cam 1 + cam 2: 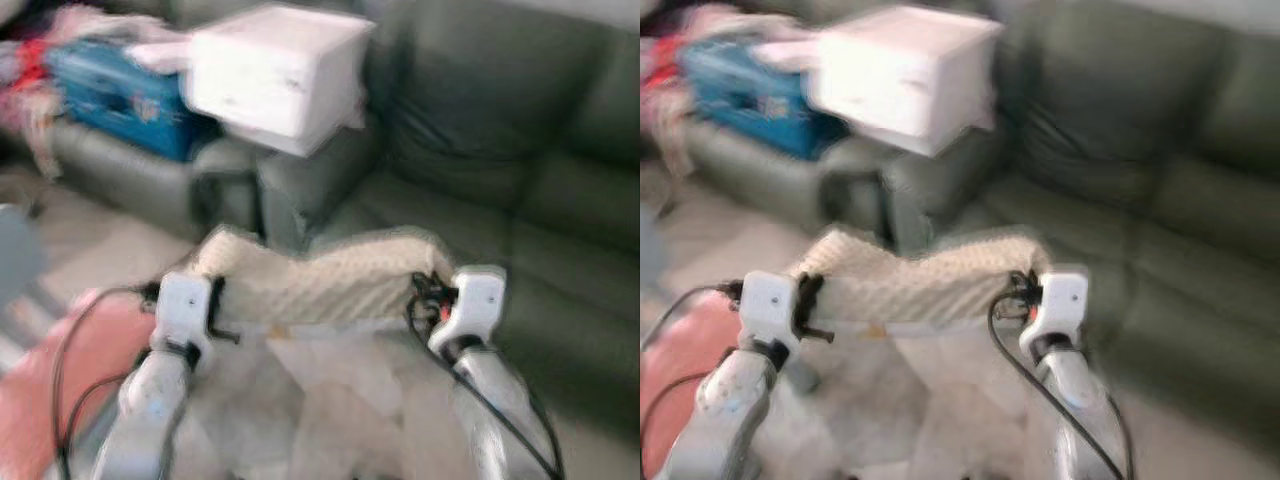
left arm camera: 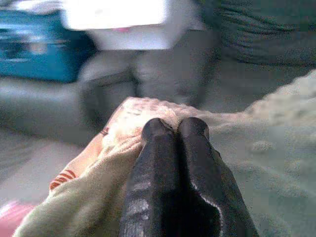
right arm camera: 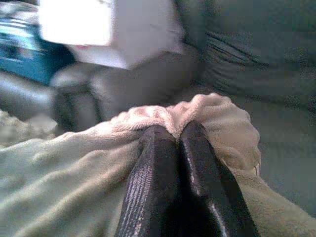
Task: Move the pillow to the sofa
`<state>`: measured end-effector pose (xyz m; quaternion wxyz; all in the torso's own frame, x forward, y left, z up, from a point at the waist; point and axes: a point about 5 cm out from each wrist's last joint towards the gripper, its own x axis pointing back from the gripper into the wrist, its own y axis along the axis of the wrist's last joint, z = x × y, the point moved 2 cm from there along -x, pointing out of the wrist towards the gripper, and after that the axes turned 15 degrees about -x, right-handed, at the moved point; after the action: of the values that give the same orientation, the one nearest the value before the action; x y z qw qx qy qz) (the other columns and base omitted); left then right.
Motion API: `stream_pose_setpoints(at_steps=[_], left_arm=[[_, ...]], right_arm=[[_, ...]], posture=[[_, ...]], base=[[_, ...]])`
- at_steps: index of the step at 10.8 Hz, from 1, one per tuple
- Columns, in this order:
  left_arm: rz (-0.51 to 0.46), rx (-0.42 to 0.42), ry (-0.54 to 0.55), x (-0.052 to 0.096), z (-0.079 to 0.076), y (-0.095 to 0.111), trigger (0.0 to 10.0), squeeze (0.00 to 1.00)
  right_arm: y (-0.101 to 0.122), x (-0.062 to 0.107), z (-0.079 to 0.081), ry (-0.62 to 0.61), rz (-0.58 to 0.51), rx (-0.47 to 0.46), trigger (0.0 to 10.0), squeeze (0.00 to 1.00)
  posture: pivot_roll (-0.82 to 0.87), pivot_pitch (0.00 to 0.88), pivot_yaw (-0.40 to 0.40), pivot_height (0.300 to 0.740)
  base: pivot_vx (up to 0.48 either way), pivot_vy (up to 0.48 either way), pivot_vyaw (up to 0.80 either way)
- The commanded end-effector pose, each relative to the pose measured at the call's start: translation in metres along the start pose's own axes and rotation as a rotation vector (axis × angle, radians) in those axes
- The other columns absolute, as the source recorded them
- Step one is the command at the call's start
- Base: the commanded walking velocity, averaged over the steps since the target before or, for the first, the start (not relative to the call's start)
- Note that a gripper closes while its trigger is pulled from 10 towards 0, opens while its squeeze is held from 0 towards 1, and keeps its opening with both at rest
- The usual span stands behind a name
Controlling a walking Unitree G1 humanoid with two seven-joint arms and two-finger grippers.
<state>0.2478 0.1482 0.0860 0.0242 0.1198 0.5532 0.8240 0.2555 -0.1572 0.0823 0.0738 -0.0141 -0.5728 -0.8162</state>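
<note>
One cream pillow (image 1: 320, 285) hangs between the two grippers, its long axis running left to right. The left gripper (image 2: 175, 128) pinches the left end, the right gripper (image 3: 170, 133) the right end — each pair of fingers pressed together on the fabric. The grey-green sofa (image 1: 520, 200) lies just beyond the pillow, far and to the right — the right arm is nearer its seat. One white box (image 1: 275, 75) and one blue case (image 1: 120, 95) sit far left.
</note>
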Motion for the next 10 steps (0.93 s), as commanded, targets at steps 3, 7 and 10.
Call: stream_pose_setpoints(at_steps=[3, 7, 10], left_arm=[[-0.054, 0.001, -0.028, -0.0010, -0.0017, 0.0115, 10.0, 0.00], [-0.063, 0.006, -0.045, -0.0010, -0.0029, 0.0129, 10.0, 0.00], [-0.062, 0.007, -0.050, -0.0007, -0.0031, 0.0129, 10.0, 0.00]], right_arm=[[0.0066, -0.0018, 0.0021, 0.009, -0.023, 0.002, 10.0, 0.00], [0.0073, -0.0022, 0.0030, 0.014, -0.026, 0.000, 10.0, 0.00], [0.0071, -0.0019, 0.0032, 0.011, -0.025, 0.000, 10.0, 0.00]], posture=[[-0.01, 0.000, -0.043, 0.740], [-0.01, 0.000, -0.043, 0.740], [0.00, 0.000, -0.041, 0.740]], base=[[0.000, 0.000, -0.80], [0.000, -0.184, -0.40], [0.000, -0.391, 0.00]])
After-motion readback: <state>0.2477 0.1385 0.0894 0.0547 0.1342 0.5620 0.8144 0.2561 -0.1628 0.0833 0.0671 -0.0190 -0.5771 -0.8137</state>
